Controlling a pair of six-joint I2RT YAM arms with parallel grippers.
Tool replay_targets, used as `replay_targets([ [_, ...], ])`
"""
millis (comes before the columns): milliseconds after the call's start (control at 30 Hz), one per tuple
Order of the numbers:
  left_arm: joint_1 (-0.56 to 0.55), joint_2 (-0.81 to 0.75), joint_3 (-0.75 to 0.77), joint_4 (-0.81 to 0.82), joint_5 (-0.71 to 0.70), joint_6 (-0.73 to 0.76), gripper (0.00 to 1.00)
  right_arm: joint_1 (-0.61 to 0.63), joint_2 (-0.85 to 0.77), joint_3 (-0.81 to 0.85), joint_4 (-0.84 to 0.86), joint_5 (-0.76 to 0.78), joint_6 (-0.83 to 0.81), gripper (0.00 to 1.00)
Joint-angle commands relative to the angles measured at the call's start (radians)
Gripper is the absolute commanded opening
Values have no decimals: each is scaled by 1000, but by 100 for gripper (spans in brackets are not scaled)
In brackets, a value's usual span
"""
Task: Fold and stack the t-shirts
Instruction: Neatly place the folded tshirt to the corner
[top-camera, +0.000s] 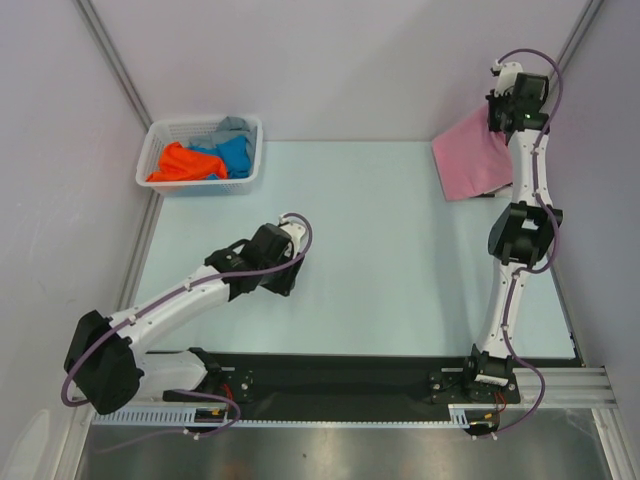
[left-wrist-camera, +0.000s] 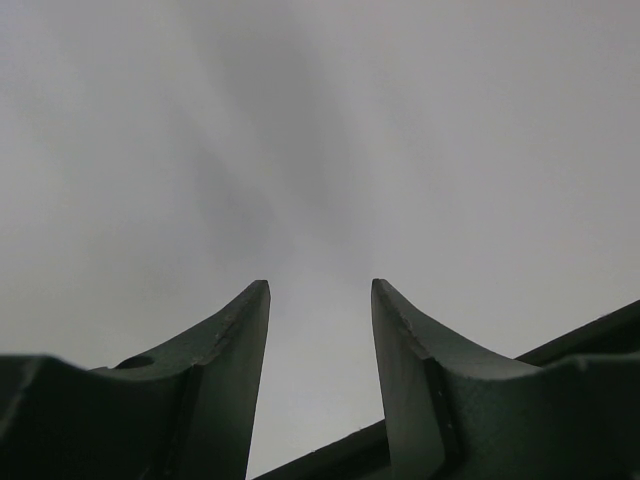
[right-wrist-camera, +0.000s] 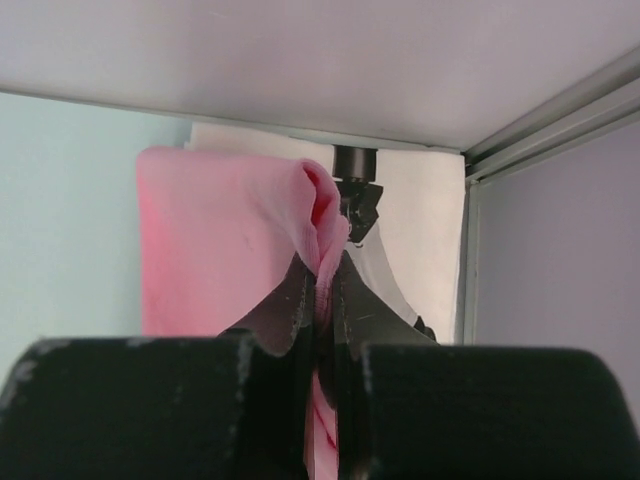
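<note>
My right gripper (top-camera: 497, 124) is at the far right corner, raised above the table. It is shut on an edge of the pink t-shirt (top-camera: 470, 155), which hangs from it as a folded panel down to the table. In the right wrist view the pink cloth (right-wrist-camera: 215, 250) is pinched between the fingertips (right-wrist-camera: 327, 262), above a white t-shirt (right-wrist-camera: 425, 215) lying flat in the corner. My left gripper (top-camera: 285, 285) is open and empty, low over the middle-left of the table (top-camera: 380, 240); its wrist view shows only bare table between the fingers (left-wrist-camera: 235, 350).
A white lattice basket (top-camera: 172, 133) stands at the far left and holds orange (top-camera: 180, 163), blue (top-camera: 235, 155) and grey (top-camera: 232, 126) t-shirts. Walls and metal frame posts close the back and both sides.
</note>
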Motion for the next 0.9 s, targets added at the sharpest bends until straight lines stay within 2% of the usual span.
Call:
replay_targets([
  [0, 10, 12, 51, 5, 16, -8, 51, -15, 3, 62, 92, 13, 16, 0],
  [867, 30, 112, 103, 5, 34, -16, 51, -65, 109, 81, 218, 32, 54, 0],
])
